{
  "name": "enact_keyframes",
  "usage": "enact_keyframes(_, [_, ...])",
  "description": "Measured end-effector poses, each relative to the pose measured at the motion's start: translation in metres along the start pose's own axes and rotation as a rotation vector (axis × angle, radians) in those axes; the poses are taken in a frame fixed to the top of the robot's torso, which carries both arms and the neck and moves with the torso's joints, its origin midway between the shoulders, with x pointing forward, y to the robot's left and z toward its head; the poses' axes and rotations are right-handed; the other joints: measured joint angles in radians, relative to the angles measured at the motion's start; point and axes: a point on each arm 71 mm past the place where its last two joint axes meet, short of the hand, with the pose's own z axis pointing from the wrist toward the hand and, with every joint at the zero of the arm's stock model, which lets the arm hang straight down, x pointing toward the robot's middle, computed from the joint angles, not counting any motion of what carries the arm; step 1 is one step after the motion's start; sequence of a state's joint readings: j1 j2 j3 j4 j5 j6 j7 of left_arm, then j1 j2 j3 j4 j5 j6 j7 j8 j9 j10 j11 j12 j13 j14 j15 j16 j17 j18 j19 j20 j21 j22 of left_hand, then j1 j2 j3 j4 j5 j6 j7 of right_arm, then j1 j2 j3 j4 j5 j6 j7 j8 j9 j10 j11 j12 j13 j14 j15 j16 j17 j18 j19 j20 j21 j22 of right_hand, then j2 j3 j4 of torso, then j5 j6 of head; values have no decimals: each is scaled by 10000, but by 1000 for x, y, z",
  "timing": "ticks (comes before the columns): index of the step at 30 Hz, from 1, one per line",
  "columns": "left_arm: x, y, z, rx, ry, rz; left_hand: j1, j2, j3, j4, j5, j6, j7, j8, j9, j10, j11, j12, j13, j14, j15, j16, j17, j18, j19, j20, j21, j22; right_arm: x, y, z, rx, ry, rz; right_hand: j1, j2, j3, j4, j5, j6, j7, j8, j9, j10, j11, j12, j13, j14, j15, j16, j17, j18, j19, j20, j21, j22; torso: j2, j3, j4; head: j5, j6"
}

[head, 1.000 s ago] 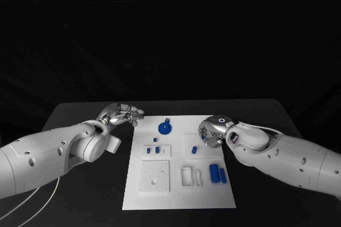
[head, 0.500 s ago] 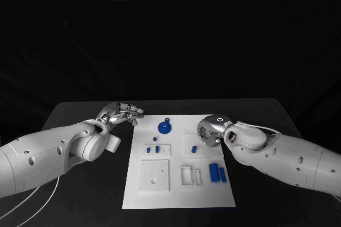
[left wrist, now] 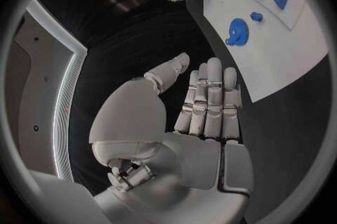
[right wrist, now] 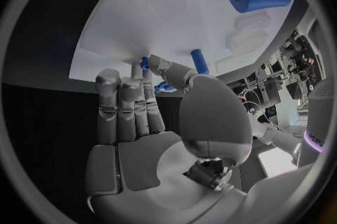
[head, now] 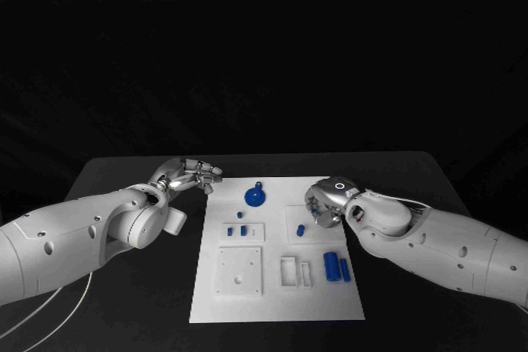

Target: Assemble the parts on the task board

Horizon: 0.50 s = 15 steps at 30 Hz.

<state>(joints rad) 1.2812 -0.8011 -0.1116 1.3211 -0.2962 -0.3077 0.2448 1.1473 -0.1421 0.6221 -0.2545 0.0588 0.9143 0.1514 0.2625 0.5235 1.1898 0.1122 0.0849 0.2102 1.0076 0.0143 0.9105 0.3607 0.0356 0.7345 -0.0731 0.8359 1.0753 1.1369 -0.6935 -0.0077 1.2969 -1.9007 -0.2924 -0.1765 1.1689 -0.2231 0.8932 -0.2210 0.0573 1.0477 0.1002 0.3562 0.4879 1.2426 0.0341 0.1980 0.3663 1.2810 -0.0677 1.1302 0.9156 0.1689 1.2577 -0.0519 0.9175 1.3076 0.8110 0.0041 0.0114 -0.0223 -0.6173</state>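
The white task board lies in the middle of the black table. On it sit a blue gear-like part, a small blue peg, two small blue pieces in a raised plate, another blue piece and two blue cylinders. My right hand is down at the board's right edge and pinches a small blue part between thumb and a finger. My left hand hangs over the table just off the board's far left corner, fingers side by side, holding nothing.
A white square plate with holes and a slotted white block sit on the near half of the board. Black table surface surrounds the board, and a white cable runs at the near left.
My right hand has stayed at the board's right edge with the small blue part. The left hand and the loose parts have stayed put.
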Motion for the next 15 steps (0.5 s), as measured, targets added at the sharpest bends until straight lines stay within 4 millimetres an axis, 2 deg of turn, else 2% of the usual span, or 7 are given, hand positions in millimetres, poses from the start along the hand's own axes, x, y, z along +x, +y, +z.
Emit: enact_keyframes(15, [-3, 1, 0, -25, -79, 10, 0, 0, -28, -28, 0, 0, 0, 0, -1, -39, 37, 0, -18, 0, 0, -38, 9, -61, -1, 1, 1, 0, -5, 1, -7, -19, -736, -50, 3, -4, 167, 33, -2, 105, -30, 77, 66, 72, -38, 15, 80, 89, -55, 4, -35, 0, 92, -56, 39, -1, 0, 5, -5, -10, 14])
